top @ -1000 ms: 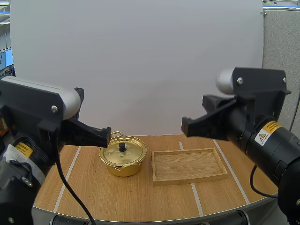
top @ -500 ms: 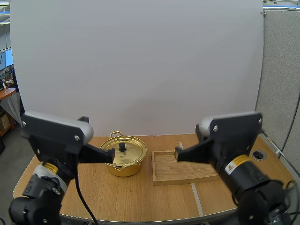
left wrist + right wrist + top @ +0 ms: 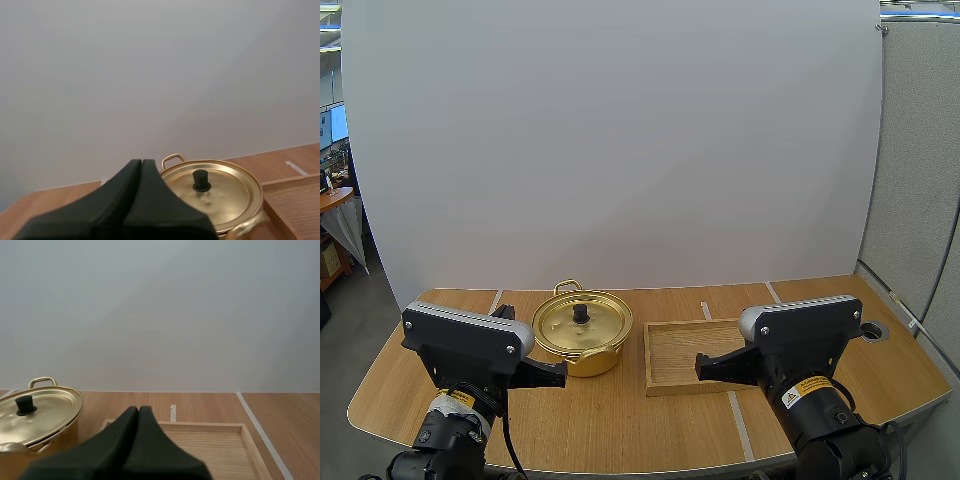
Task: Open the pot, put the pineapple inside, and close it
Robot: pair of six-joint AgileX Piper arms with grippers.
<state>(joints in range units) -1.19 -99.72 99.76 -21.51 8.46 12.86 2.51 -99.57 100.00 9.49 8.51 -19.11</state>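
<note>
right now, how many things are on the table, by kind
pot: 1
lid, on the pot: 1
tray: 1
total: 3

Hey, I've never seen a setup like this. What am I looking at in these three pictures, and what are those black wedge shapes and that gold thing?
These are two robot arms working at a wooden table. The wide picture comes from a camera behind and above the arms. The other two come from small cameras riding on each arm's wrist. The black wedges are the arms' grippers, each made of two fingers pressed together. The left gripper points toward the pot, and the right gripper points over the wooden tray. The pot is gold, with its lid on and a black knob on top. The tray lies beside it. Both grippers are shut and hold nothing.
</note>
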